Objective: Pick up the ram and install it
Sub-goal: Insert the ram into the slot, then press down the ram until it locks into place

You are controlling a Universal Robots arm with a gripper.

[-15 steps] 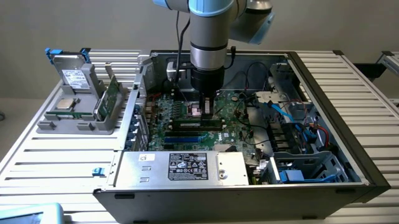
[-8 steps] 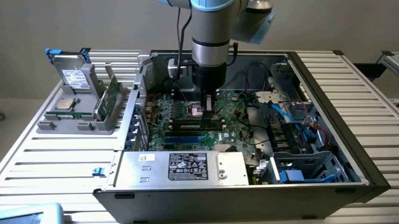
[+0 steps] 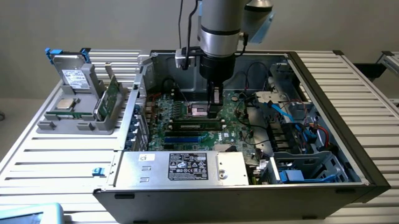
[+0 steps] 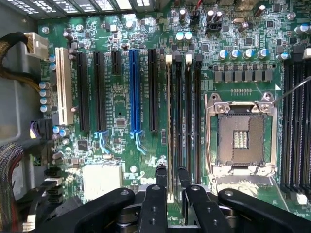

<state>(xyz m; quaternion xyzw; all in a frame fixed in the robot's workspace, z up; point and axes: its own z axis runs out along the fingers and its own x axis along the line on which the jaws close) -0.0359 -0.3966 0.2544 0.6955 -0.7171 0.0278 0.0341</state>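
Seating looks to be the step in hand: the ram (image 4: pixel 169 126) stands on edge in a memory slot of the motherboard (image 4: pixel 116 97), near the open processor socket (image 4: pixel 240 136), inside the computer case (image 3: pixel 324 88) on the table (image 3: pixel 62 154). The hand (image 4: pixel 171 171) hangs low over one end of the stick. Its fingers (image 4: pixel 160 177) are a little spread, one on each side of the ram's top edge with a narrow gap showing, so it seems to grip nothing. To do this well, the stick should lie level along the whole slot, with the white latch (image 4: pixel 168 58) at the far end closed against it; the near latch shows just beside the fingers. Any push should go straight down, never sideways, since the thin board could bend or ride out of the slot.
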